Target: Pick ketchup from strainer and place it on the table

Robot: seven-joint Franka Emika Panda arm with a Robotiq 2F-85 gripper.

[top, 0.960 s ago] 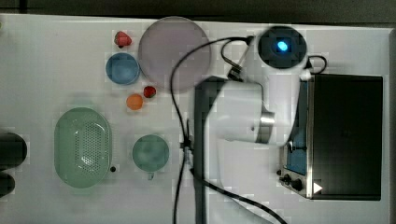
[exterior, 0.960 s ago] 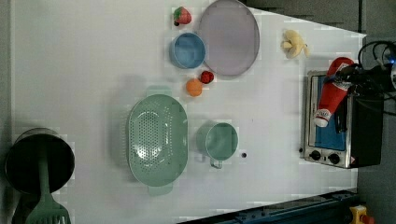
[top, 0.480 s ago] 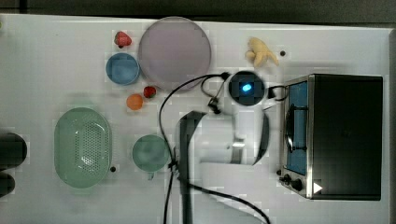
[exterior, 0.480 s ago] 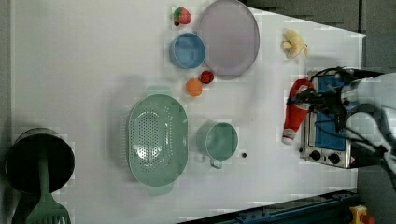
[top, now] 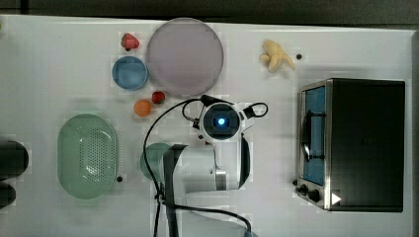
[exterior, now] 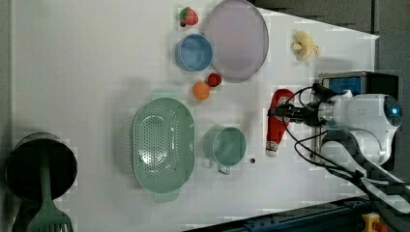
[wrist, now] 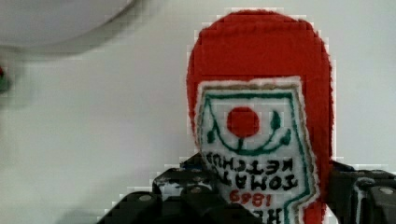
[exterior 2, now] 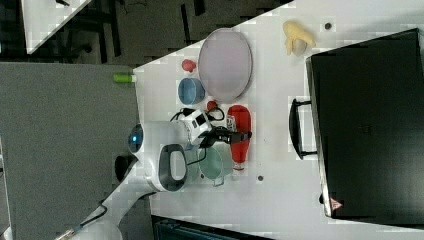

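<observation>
Ketchup bottle [exterior: 277, 122] in the gripper [exterior: 276, 112], away from the toaster oven.
Jaws clamp its labelled middle (rounded end beyond them); it lies low over the white table [exterior: 87, 72], beside the green cup [exterior: 227, 145].

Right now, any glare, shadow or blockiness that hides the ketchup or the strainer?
Top view: the blue light on the arm blooms, and the arm covers the ketchup. Left view: ketchup clear, soft shadow beside the strainer, small highlights inside it. Right view: blocky edges, bottle readable. Wrist view: label legible, edges pixelated, the hand dark and indistinct.
</observation>
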